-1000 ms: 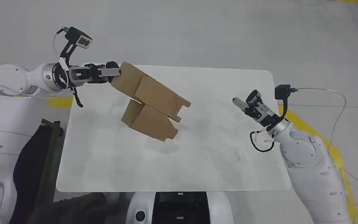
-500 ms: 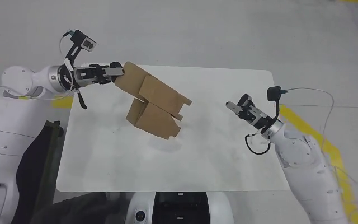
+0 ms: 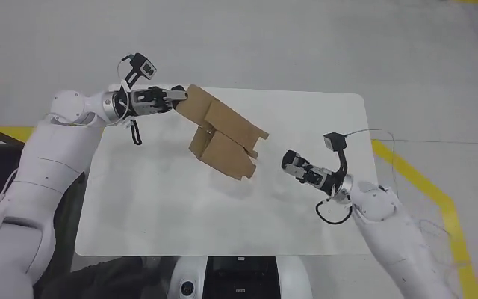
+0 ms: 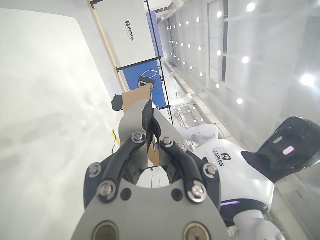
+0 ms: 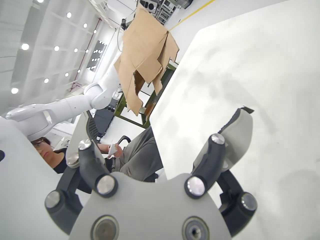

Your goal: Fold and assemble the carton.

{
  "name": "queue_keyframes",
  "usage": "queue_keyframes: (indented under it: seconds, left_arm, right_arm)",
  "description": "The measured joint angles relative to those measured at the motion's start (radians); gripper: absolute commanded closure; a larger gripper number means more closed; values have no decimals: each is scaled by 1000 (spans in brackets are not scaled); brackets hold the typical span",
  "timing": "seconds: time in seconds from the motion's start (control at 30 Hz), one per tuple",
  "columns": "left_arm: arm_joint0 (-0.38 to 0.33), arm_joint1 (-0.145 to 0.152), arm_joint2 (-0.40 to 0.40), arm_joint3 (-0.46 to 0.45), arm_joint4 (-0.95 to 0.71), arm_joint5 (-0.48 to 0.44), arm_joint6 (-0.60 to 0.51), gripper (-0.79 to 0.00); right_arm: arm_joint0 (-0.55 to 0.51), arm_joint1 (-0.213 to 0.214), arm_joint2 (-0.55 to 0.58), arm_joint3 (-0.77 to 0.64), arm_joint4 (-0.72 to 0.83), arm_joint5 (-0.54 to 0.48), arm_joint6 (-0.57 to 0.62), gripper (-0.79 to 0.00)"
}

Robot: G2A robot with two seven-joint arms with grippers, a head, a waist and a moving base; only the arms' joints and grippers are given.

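- Hovering over the table point(image 3: 224, 224) towards its 3 o'clock side (12 o'clock points away from the robot in the top view), the right gripper point(image 3: 287, 160) has its fingers spread wide with nothing between them. It points towards 10 o'clock, at the carton point(image 3: 224, 134).
- In the right wrist view, the right gripper point(image 5: 165, 118) shows its two fingers well apart above the white table point(image 5: 250, 63).
- The carton is brown corrugated board, partly folded. It sits over the far half of the table, about 12 o'clock of the centre and well apart from the right gripper. Its long axis runs from 10 o'clock to 4 o'clock.
- From the right wrist view, the carton point(image 5: 146, 51) hangs in the air, clear of the table. Its lower flaps are loose, and a dark gap is open between two panels.
- The left gripper point(image 3: 181, 96) is at the table's 10 o'clock corner, pinching the carton's 10 o'clock end.
- In the left wrist view, the left gripper point(image 4: 148, 108) has its dark pads point(image 4: 146, 118) pressed onto the board from both sides. A strip of carton point(image 4: 136, 97) sticks out past the fingertips, with the table point(image 4: 45, 76) to one side.
- A yellow line point(image 3: 418, 179) runs across the floor beyond the table's 4 o'clock edge.
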Motion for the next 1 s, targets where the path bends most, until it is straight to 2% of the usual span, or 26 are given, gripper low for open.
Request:
queue_keyframes:
  seconds: [0.13, 0.27, 0.6, 0.8, 1.0]
  left_arm:
    - [-11, -26, 25, 39, 1, -27, -11, 0]
    - [-21, -43, 33, 68, 1, -44, -23, 0]
    - [-20, -43, 33, 67, 1, -43, -22, 0]
    - [17, -46, 14, 12, 22, -5, 68, 0]
    - [42, -60, 18, 13, 60, -6, 103, 0]
  right_arm:
    - [27, -9, -51, 37, 124, 10, 67, -785]
    - [50, -13, -69, 64, 181, 7, 104, -785]
    - [47, -13, -68, 57, 168, 19, 91, -785]
    - [47, -22, -109, 38, 146, 62, 76, -785]
    - [66, -39, -160, 75, 247, 24, 113, -785]
